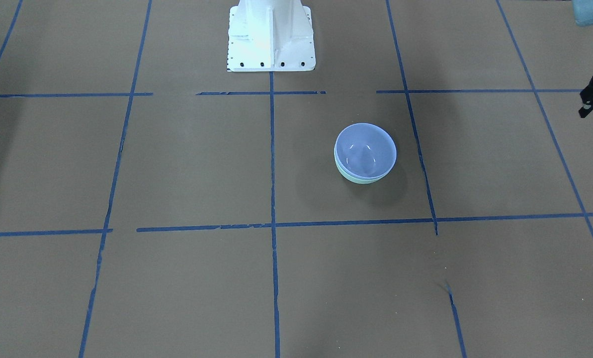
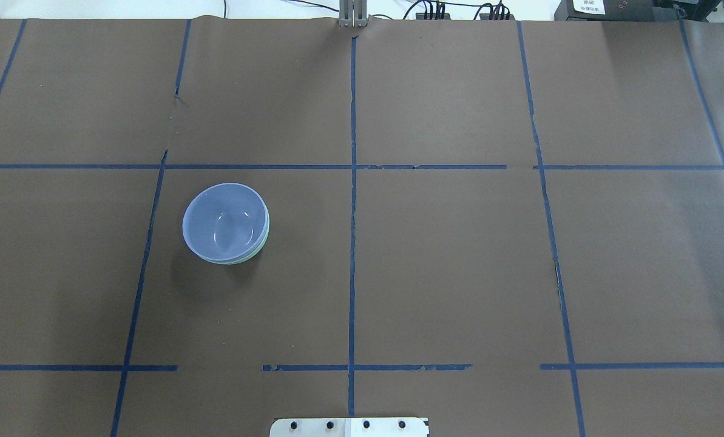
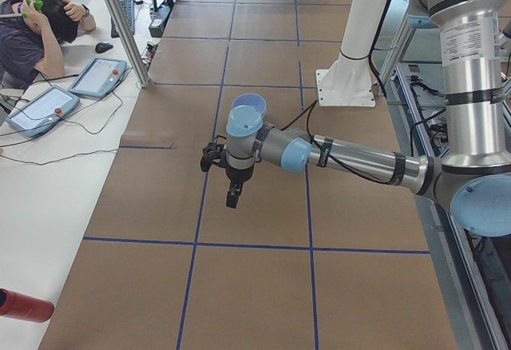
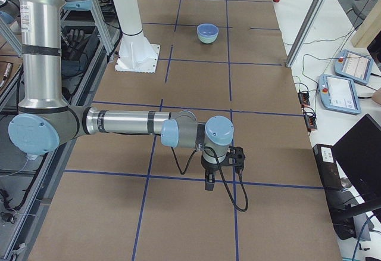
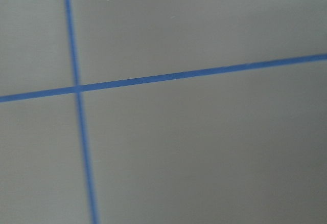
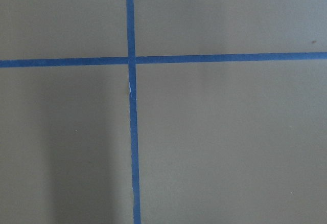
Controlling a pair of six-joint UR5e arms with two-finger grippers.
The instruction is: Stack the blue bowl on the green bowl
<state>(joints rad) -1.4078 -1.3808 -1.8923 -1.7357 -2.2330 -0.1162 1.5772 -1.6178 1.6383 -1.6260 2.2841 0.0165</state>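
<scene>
already the blue bowl (image 1: 365,149) sits inside the green bowl (image 1: 363,180) toward the bench (image 1: 177,164) left edge, so the job looks done; left pincer (image 3: 232,200) and right pincer (image 4: 209,185) hold nothing, and both are fully open.

Top bowl (image 1: 365,150) nested in bottom bowl (image 1: 363,180), on table (image 1: 177,164), left half.

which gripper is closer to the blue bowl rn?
Left. The left gripper hovers toward the left end of the table, apart from the blue bowl; the right gripper hovers toward the far opposite end.
</scene>
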